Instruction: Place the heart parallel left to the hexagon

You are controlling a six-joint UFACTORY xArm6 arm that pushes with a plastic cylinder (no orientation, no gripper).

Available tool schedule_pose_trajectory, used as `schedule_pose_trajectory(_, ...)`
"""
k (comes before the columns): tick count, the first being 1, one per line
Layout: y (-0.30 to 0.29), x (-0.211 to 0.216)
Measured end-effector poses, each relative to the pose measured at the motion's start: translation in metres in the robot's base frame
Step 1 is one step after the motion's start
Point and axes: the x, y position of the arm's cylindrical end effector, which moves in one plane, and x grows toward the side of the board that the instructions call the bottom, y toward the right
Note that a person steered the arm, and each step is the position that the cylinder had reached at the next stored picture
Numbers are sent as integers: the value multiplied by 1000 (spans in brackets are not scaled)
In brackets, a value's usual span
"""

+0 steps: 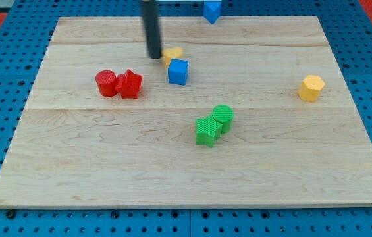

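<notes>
Pale wooden board [93, 171], my tip [154, 56] touching yellow heart [172, 54], yellow hexagon [311, 87] far right.

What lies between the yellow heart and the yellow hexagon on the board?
In the camera view, the blue cube sits right beside the yellow heart; beyond it, only bare wood reaches the yellow hexagon.

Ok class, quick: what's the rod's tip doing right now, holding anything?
My tip: no gripper, holds nothing; it sits at the left edge of the yellow heart, just above-left of the blue cube.
</notes>
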Motion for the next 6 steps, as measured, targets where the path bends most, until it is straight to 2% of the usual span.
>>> schedule_pose_trajectory(1, 96, 0)
schedule_pose_trajectory(2, 153, 3)
schedule_pose_trajectory(4, 117, -1)
schedule_pose_trajectory(6, 84, 26)
